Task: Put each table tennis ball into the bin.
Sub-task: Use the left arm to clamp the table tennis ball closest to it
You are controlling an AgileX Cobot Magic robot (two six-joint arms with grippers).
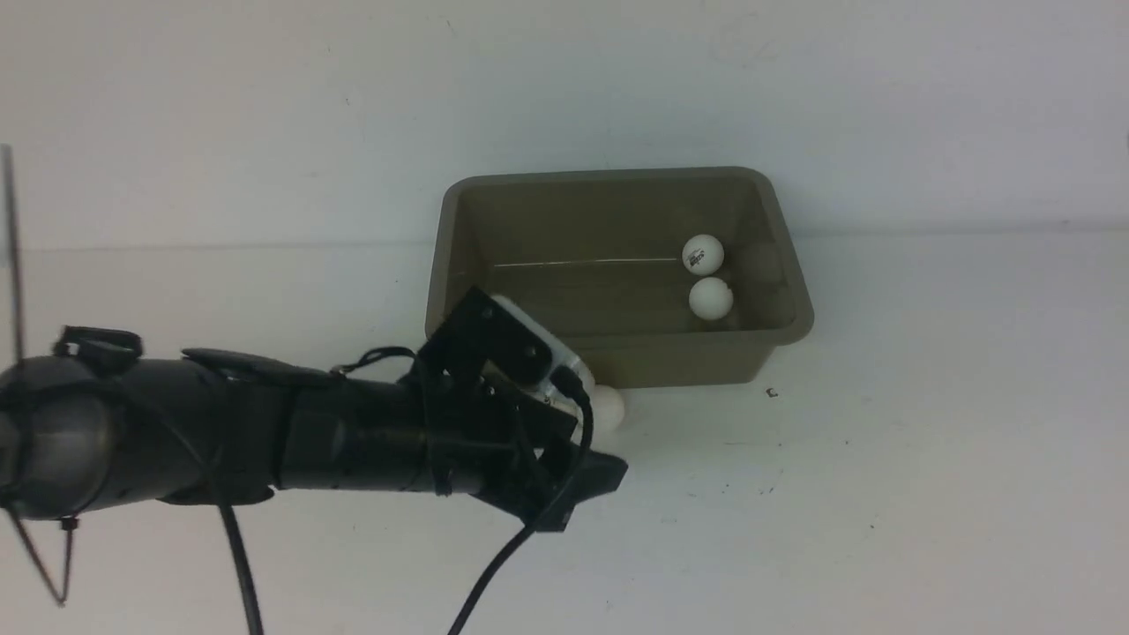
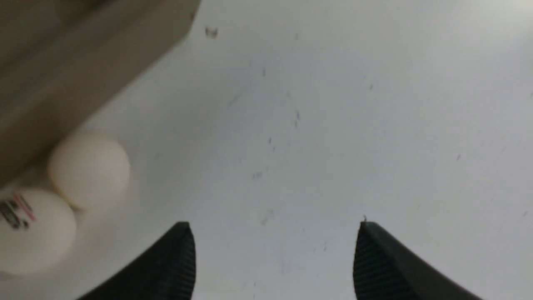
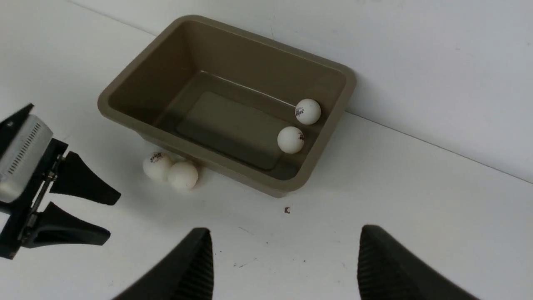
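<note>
The taupe bin [image 1: 688, 357] stands against the back wall. Two white table tennis balls lie inside it by its right wall, one with a logo [image 1: 703, 254] and one just in front of it [image 1: 710, 297]. Two more balls [image 3: 157, 166] [image 3: 182, 175] rest touching each other on the table against the bin's front wall. In the front view only one ball [image 1: 609, 407] shows beside my left wrist. My left gripper [image 1: 604, 472] is open and empty, low over the table in front of those balls [image 2: 88, 168] [image 2: 33, 229]. My right gripper [image 3: 285, 233] is open and empty, off to the bin's right front.
A white wall [image 1: 564, 88] rises right behind the bin [image 3: 250, 66]. A tiny dark speck [image 1: 772, 393] lies on the white table near the bin's front right corner. My left arm [image 1: 265, 432] reaches in from the left with cables hanging from it.
</note>
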